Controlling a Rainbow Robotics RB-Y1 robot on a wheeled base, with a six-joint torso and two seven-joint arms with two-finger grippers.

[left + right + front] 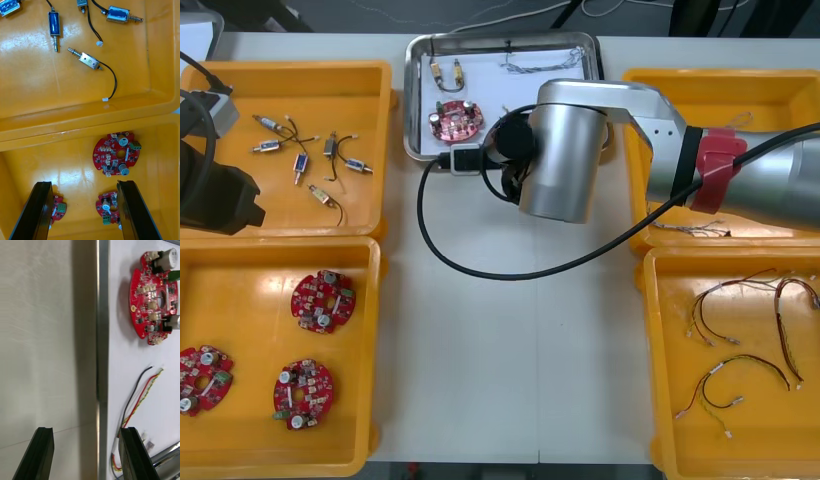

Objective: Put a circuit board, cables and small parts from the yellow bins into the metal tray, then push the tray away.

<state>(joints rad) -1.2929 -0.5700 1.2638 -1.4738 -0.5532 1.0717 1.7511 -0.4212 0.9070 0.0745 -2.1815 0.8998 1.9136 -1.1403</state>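
1. Worktop (pixel 500 380) carries the metal tray (pixel 102 315), rim between the right gripper's (pixel 84 453) parted fingers (pixel 132 454); circuit board (pixel 153 296) inside, beyond them.
2. Left gripper (pixel 84 210) hangs open-fingered over yellow bins (pixel 75 123).
3. Off-centre pushing could skew the tray.

You have the metal tray (pixel 412 100) far and central on the tabletop (pixel 510 350), between the far left bin (pixel 370 80) and the far right bin (pixel 660 85). In the tray, a circuit board (pixel 455 120) lies left and cables (pixel 530 65) far right. Small metal parts (pixel 300 165) lie in the far left bin, boards (pixel 322 300) in the near left bin (pixel 240 260), and more cables (pixel 740 370) in the near right bin (pixel 660 400). Your right claw (pixel 86 431) straddles the tray's near rim.
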